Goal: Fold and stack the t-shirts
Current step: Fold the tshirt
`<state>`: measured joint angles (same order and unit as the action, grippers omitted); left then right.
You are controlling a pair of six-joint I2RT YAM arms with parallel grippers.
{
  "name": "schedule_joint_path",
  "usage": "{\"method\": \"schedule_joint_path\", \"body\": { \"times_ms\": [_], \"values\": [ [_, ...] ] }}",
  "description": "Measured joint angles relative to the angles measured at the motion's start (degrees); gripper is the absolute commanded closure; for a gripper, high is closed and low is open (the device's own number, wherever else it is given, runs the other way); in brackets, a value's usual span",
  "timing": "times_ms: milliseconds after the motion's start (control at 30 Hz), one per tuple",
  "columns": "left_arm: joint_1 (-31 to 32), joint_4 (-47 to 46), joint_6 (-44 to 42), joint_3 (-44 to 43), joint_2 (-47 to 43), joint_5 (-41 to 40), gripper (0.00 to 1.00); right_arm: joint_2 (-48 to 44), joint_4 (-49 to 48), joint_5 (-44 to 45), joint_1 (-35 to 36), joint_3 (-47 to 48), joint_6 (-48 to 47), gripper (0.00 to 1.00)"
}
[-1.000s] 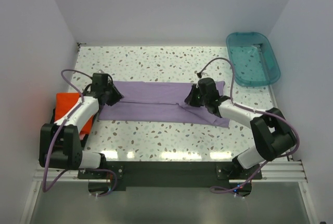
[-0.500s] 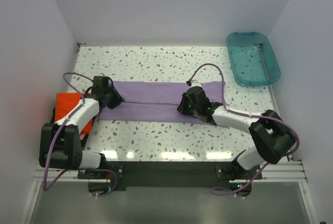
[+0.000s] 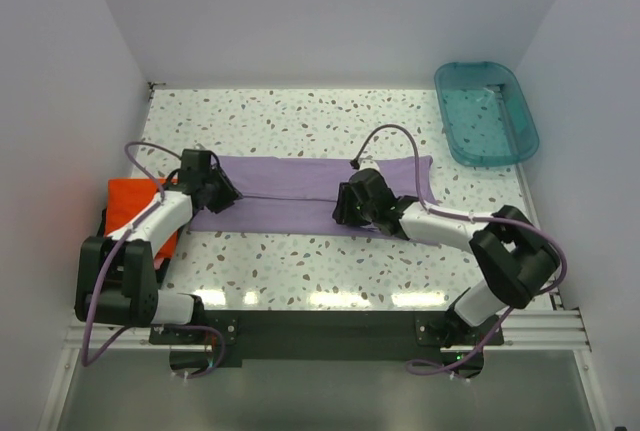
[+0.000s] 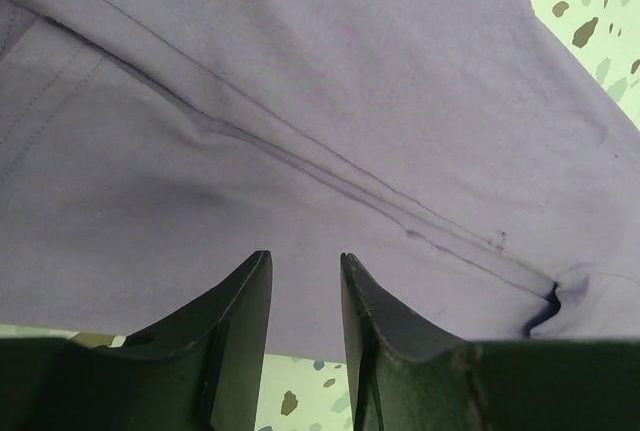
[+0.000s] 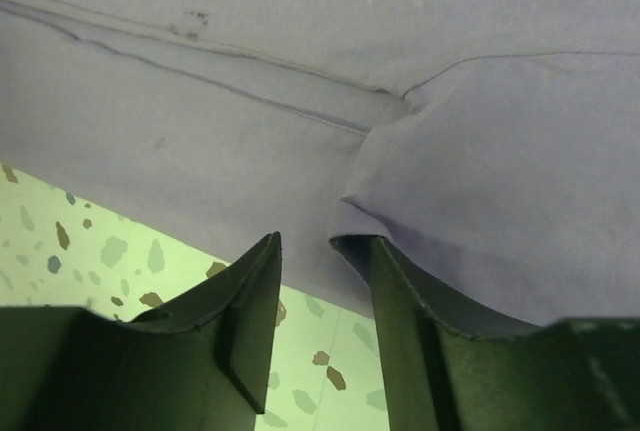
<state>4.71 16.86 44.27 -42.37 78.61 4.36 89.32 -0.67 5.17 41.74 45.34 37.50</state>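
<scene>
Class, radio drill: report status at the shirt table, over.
Left hand open, right hand open, both over lavender shirt. Shirt a long flat strip, unheld. Orange shirt left, teal tub far right, neither obstructing.

No writing, label, brand mark or number could be read anywhere: none on the lavender t-shirt [image 3: 290, 186], the orange-red t-shirt [image 3: 130, 206] or the teal tub [image 3: 490, 121], and the two wrist views showed only plain cloth and speckled tabletop [image 3: 300, 261]

A spread shirt [image 3: 290, 191] spans the worktop's [image 3: 300, 121] middle, a folded shirt [image 3: 125, 201] lies at its left edge, a tub [image 3: 485, 111] at its far right corner.
</scene>
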Motion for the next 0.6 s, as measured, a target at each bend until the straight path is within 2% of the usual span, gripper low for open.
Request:
{"method": "schedule_joint_path", "body": {
  "times_ms": [167,367,600],
  "values": [
    [1.77,1.33,-1.18,-1.01,0.74,-0.24,0.57,-0.17,5.88,2.19,0.26,3.76,-0.81,0.49],
    [7.91,5.4,-4.17,-9.31,7.21,-4.72,0.57,-4.48,14.75,8.28,0.0,11.65,-2.4,0.42],
    [13.51,9.97,-6.73,-16.79,14.78,-11.65,0.6,-9.88,18.03,10.36,-4.28,9.16,-2.29,0.41]
  ]
}}
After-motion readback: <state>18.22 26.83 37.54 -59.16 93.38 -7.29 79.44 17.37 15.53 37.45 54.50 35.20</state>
